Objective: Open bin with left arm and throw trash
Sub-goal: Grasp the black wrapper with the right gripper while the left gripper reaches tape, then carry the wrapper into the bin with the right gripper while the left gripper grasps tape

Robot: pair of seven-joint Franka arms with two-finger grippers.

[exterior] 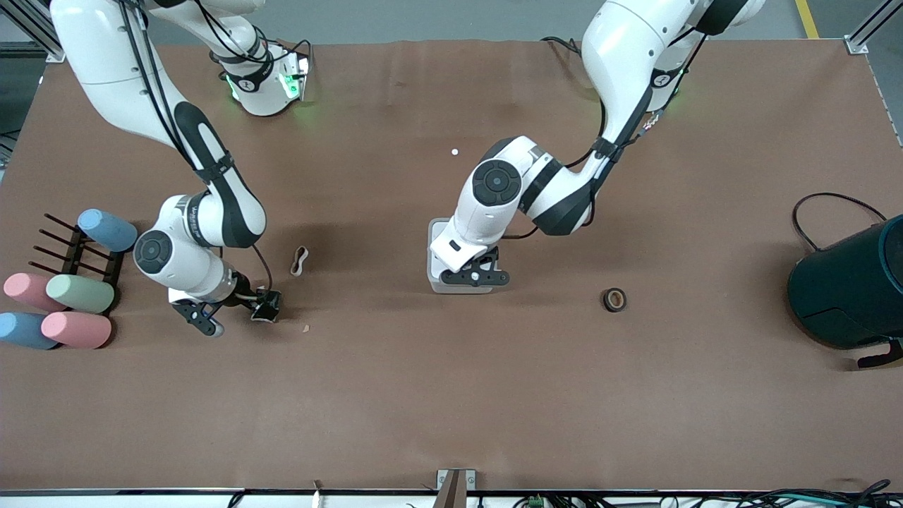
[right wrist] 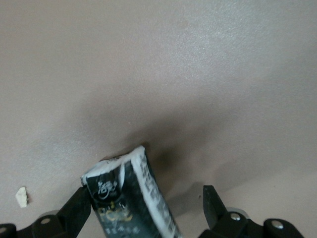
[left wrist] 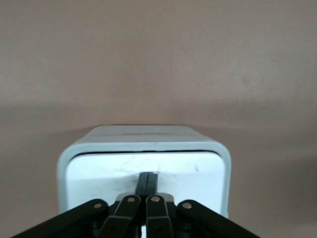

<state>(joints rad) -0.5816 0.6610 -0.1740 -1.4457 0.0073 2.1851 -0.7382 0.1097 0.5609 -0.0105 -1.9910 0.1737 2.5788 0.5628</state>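
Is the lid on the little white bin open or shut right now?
Shut or nearly so. The lid lies flat within the bin rim; the left end effector, fingers together, rests on it.

Robot lab: two Franka arms on a brown-covered table, aluminium frame posts, loose cables.

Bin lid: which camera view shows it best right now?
The left wrist view: the bin is in its lower middle, its white lid down under the left gripper. In the front view that arm covers most; the right wrist view misses it.
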